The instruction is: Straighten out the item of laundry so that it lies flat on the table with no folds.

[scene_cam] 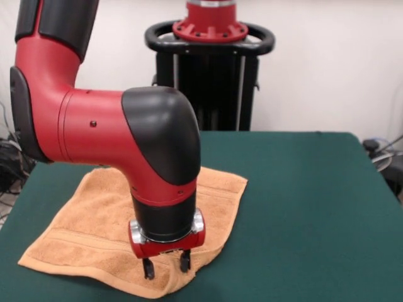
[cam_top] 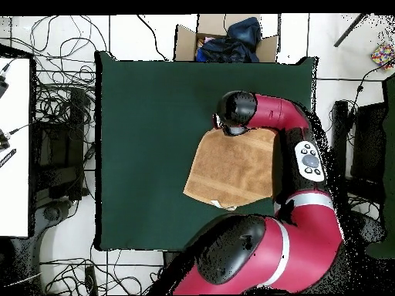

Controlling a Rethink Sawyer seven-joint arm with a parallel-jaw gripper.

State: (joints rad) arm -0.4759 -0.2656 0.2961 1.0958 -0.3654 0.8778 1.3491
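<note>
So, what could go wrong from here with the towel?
The gripper stands open over the towel at its near edge, where the cloth looks doubled. A pinch there might catch both layers, so the fold stays. That edge lies well in from the table edge; only a long pull outward might drag the cloth off.

No readable txt, labels, brands or nos. anywhere in either view.

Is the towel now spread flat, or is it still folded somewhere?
Mostly spread. The towel lies open on the table, but its near edge below the gripper looks doubled over.
</note>
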